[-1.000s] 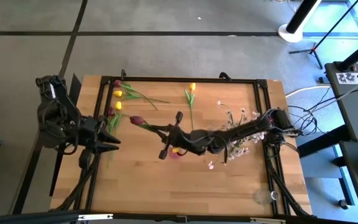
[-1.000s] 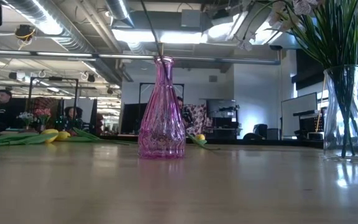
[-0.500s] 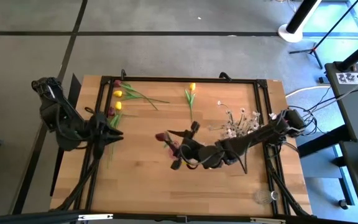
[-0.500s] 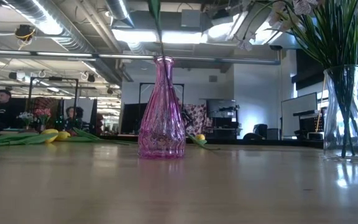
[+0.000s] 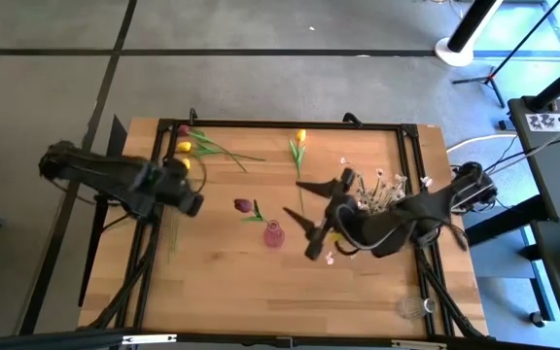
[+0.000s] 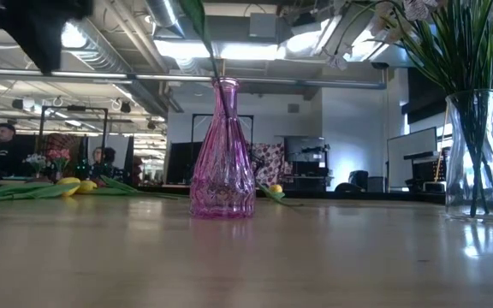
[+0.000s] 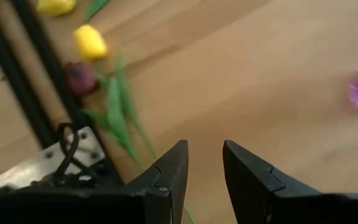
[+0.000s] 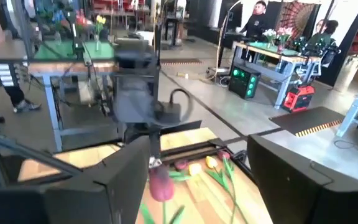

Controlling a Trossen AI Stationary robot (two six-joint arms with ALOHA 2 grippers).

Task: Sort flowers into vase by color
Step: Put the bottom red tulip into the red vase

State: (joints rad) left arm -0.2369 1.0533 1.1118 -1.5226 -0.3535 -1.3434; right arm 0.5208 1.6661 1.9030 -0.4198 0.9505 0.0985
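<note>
A maroon tulip [image 5: 244, 205] stands with its stem in the pink vase [image 5: 273, 234], its bloom leaning toward the table's left. My right gripper [image 5: 303, 219] hovers open just right of that vase, holding nothing; its wrist view shows the tulip [image 8: 161, 185] beyond the spread fingers. More flowers lie at the far left: yellow tulips [image 5: 184, 147] and maroon ones [image 5: 174, 175]. One yellow tulip [image 5: 300, 136] lies at the far middle. My left gripper [image 5: 192, 203] points down, open, over bare wood beside those stems [image 7: 120, 112].
A clear vase [image 6: 473, 154] holding white-pink blossom sprays [image 5: 377, 188] stands on the right, under my right arm. A black frame [image 5: 290, 124] runs along the table's edges. Bare wood lies toward the near edge. People sit at desks beyond the table.
My right gripper has opened and let go of the maroon tulip, then risen and drawn back toward the table's right. The tulip stays in the pink vase, its bloom swung slightly left. My left gripper has come lower and tipped to point down.
</note>
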